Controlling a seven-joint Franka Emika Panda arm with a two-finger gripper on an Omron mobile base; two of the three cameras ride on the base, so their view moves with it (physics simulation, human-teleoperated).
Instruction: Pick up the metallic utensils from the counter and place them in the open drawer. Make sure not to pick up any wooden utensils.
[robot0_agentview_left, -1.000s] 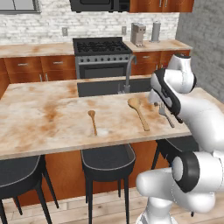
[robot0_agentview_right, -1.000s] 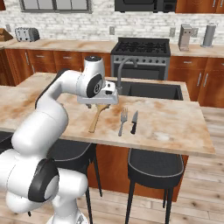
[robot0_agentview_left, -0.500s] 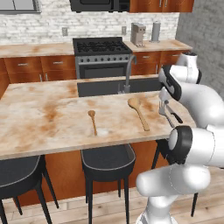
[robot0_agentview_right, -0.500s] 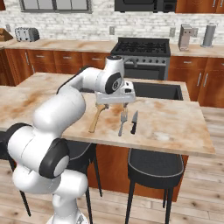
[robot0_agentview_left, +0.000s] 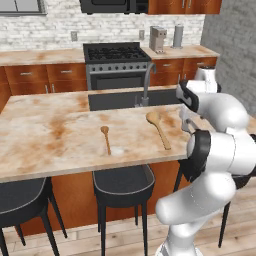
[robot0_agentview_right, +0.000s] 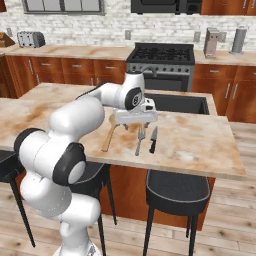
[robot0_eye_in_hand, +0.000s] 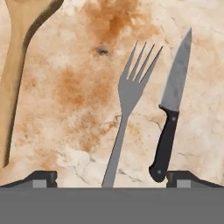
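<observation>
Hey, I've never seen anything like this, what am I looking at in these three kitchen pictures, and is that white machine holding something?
It is a white robot arm in a computer-rendered kitchen. Two pictures come from cameras behind the arm, to its left and right, looking over a beige stained counter. The third comes from a camera on the hand, looking straight down along the gripper.

On the counter lie a grey metal fork, a knife with a black handle beside it, and two wooden spoons: a long spoon and a short spoon further along. A dark sink with a curved faucet sits behind them.

The gripper holds nothing. It hovers above the fork with its fingertips spread wide apart.
</observation>
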